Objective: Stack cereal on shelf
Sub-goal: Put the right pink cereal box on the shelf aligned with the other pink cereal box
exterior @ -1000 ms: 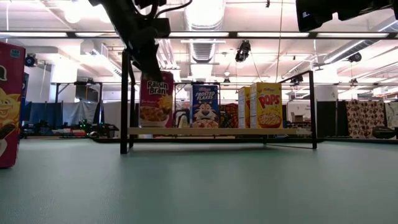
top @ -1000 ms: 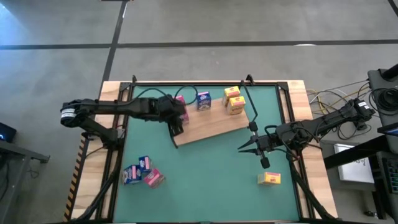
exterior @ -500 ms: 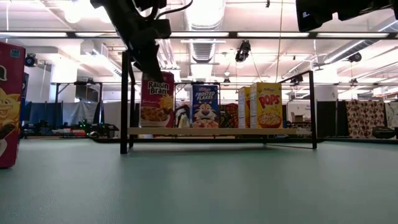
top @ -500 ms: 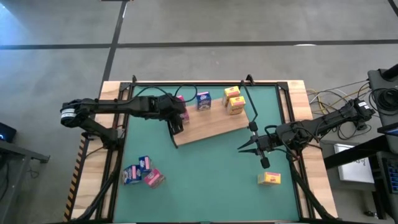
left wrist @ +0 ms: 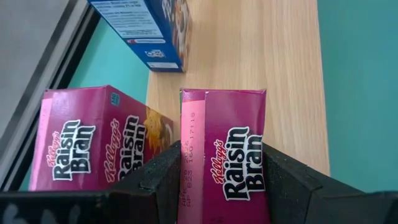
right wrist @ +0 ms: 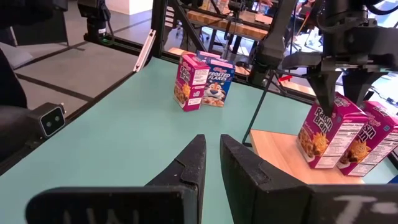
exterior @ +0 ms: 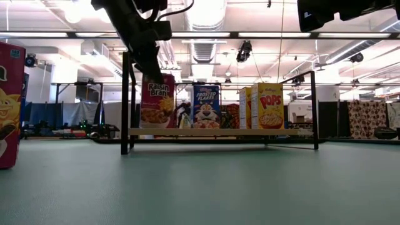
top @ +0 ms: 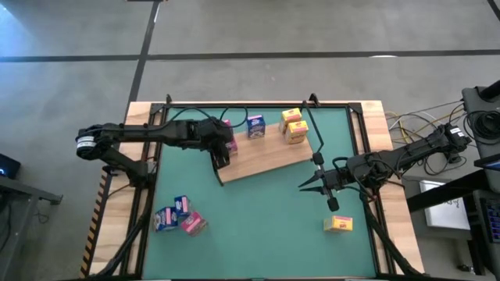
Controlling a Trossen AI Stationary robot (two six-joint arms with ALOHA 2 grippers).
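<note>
- High view: my left end effector (top: 222, 150) grips a pink cereal box (left wrist: 225, 165) on the shelf (top: 269, 156).
- My right end effector (top: 306, 186), closed, hovers over the table (top: 258, 218).

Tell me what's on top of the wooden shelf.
On the shelf: a Raisin Bran box held by the left gripper, another Raisin Bran box, a blue Frosted Flakes box, two yellow Pops boxes. Anything under the arm is hidden.
</note>
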